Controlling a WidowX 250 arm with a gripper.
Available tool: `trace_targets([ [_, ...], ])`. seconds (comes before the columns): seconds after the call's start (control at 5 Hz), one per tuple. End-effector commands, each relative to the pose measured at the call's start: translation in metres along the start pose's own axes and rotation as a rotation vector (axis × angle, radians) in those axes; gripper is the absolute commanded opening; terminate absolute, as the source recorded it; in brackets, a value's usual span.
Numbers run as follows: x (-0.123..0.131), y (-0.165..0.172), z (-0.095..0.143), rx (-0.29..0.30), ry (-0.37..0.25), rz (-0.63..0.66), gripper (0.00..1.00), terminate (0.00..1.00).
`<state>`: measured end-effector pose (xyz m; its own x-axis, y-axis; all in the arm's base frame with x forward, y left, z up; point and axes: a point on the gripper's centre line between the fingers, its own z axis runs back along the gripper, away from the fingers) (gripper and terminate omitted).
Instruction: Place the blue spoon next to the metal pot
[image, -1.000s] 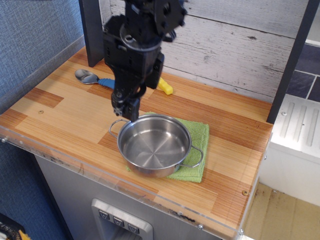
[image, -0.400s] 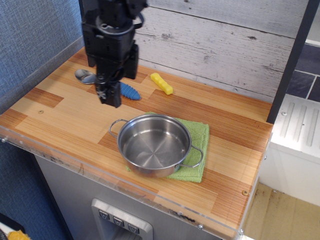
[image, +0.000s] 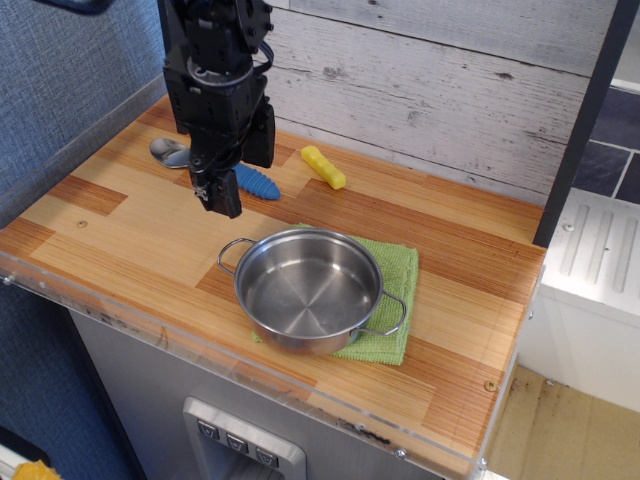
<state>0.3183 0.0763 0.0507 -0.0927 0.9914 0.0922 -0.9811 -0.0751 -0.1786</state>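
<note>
The blue spoon (image: 256, 184) lies on the wooden counter at the back left; its ribbed blue handle shows right of the arm and its silver bowl (image: 168, 151) shows left of it. My black gripper (image: 215, 195) hangs over the spoon's middle, hiding it, fingertips pointing down close to the counter. The fingers are open. The metal pot (image: 308, 289) stands empty, with two wire handles, on a green cloth (image: 394, 300) in front and to the right of the gripper.
A small yellow block (image: 323, 167) lies behind the pot near the white plank wall. A dark post (image: 180, 110) stands at the back left corner. The counter's front edge (image: 250, 365) has a clear plastic lip. A blue wall bounds the left side.
The arm swung from just behind the pot leftward to above the spoon, then settled slightly lower and right over it. The spoon, pot and block have not moved.
</note>
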Motion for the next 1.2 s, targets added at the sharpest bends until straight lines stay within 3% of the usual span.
trace_targets([
  [0.0, 0.020, -0.030, -0.011, -0.015, 0.000, -0.005, 1.00, 0.00],
  [0.4, 0.030, -0.044, -0.035, 0.018, 0.004, 0.003, 1.00, 0.00],
  [0.6, 0.032, -0.045, -0.048, 0.026, -0.017, -0.017, 0.00, 0.00],
  [1.0, 0.018, -0.038, -0.049, 0.033, -0.029, -0.053, 0.00, 0.00],
])
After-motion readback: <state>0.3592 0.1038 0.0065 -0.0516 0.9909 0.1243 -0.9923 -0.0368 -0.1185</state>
